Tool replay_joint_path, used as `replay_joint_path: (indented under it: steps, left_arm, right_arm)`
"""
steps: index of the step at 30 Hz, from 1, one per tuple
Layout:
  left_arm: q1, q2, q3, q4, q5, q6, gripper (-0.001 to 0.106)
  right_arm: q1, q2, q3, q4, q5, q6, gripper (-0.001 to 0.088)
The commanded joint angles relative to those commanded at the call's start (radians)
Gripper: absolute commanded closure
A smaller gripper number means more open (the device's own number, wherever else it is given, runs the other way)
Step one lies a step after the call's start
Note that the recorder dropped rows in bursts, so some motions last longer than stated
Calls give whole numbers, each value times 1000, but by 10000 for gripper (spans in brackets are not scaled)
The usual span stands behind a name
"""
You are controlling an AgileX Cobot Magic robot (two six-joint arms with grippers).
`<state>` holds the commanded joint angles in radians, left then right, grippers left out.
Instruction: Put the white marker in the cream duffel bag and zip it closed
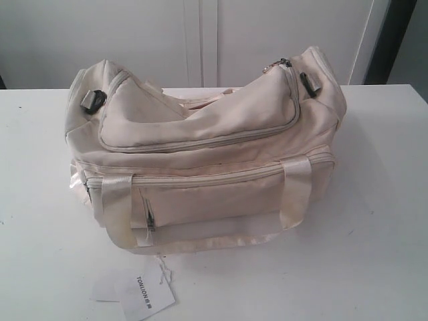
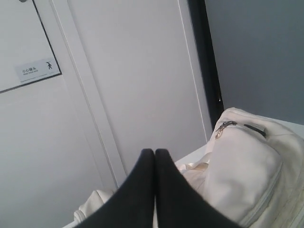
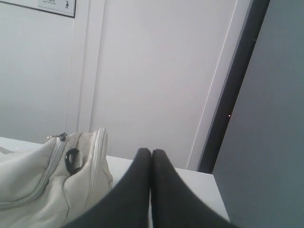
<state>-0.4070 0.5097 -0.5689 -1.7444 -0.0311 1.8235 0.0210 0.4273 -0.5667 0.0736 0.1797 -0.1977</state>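
Black-fingered, the left gripper (image 2: 155,151) is pressed shut on nothing, close to the cream duffel bag (image 1: 214,134). That bag sits mid-way across the white table (image 1: 374,234), its curved top zipper (image 1: 200,142) drawn closed. A paper tag (image 1: 144,294) lies near its left front corner. By the bag's right end, the right gripper (image 3: 151,151) is likewise closed and empty.
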Motion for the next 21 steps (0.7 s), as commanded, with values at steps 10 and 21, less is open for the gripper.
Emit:
replay_joint_path:
  steps: [10, 21]
  left_arm:
    - [0, -105, 31, 0, 3, -19, 1053]
    - [0, -131, 31, 0, 1, -14, 1053]
  right_arm:
    - [0, -59, 29, 0, 16, -7, 868]
    - [0, -59, 33, -3, 51, -8, 868]
